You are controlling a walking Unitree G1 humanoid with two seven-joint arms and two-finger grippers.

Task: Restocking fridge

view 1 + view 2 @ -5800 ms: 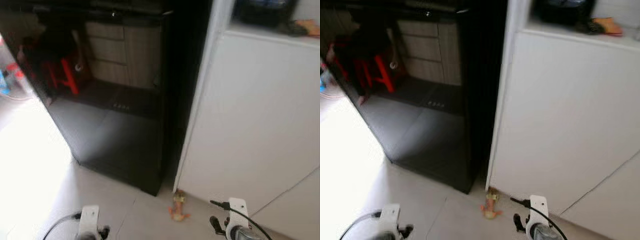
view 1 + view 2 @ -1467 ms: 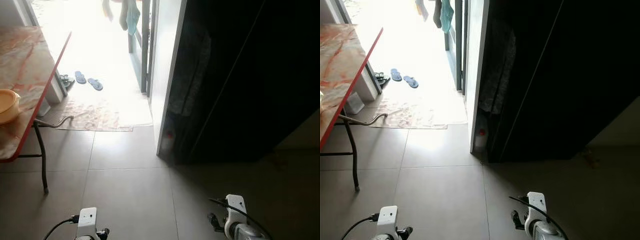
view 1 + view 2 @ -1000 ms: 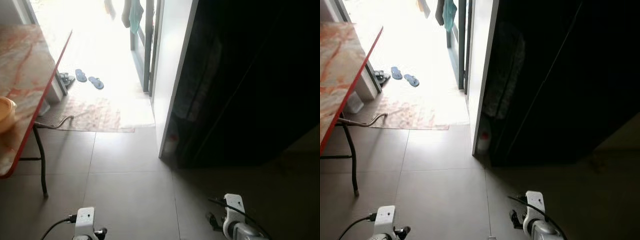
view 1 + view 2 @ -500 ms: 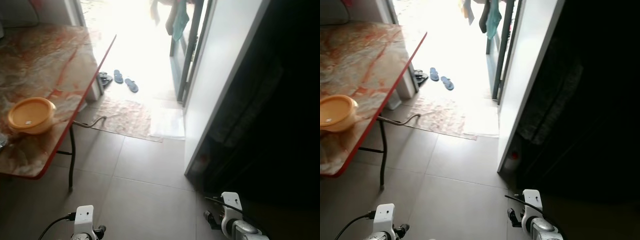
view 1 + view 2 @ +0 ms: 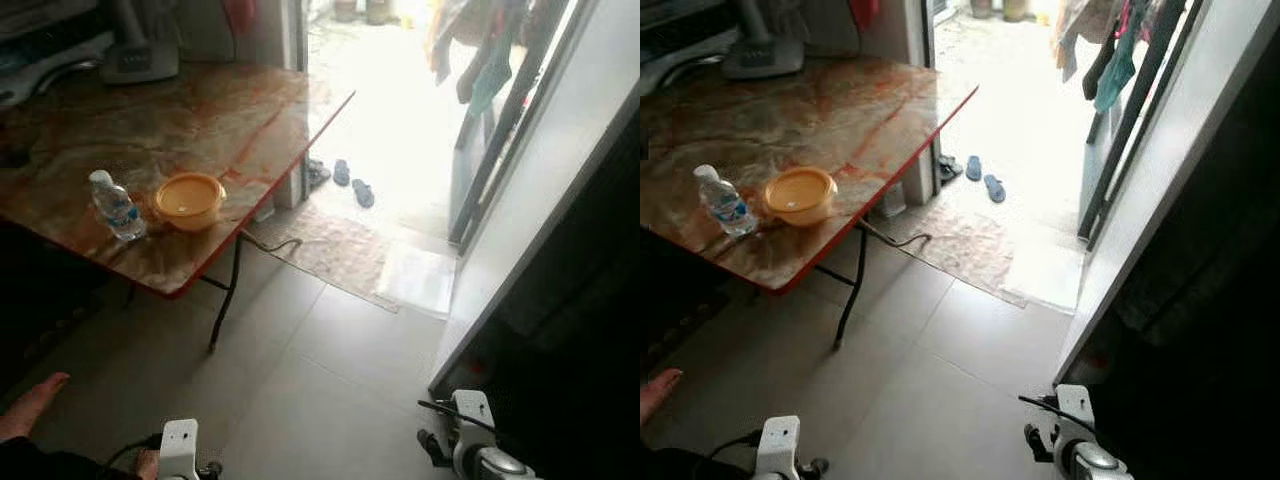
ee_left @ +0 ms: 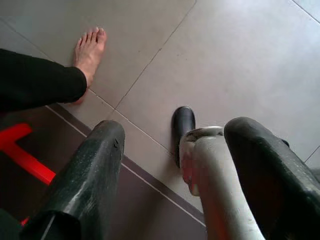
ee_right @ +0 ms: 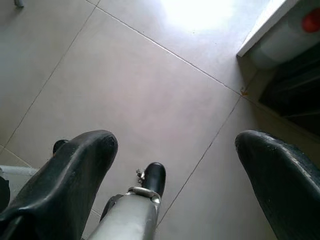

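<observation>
A black fridge (image 5: 590, 330) stands at the right, dark, with its side towards me. At the left is a red-edged marble-patterned table (image 5: 230, 120) that carries a small water bottle (image 5: 117, 205) and a yellow bowl (image 5: 188, 200). Both arms hang low in front of me, far from the table and the fridge. My left gripper (image 6: 175, 132) is open over the floor tiles with nothing between its fingers. My right gripper (image 7: 177, 142) is also open and holds nothing.
A person's bare foot (image 6: 90, 50) and black trouser leg (image 6: 35, 85) are close to my left side, by a red stool (image 6: 20, 155). Beyond the table lie a doormat (image 5: 340, 250) and sandals (image 5: 352, 185) in a bright doorway. A red-capped bottle (image 7: 295, 30) stands by the white wall.
The camera has turned left: the table, bowl and bottle have come into view and the fridge has slid to the right edge. Both arms hang as before.
</observation>
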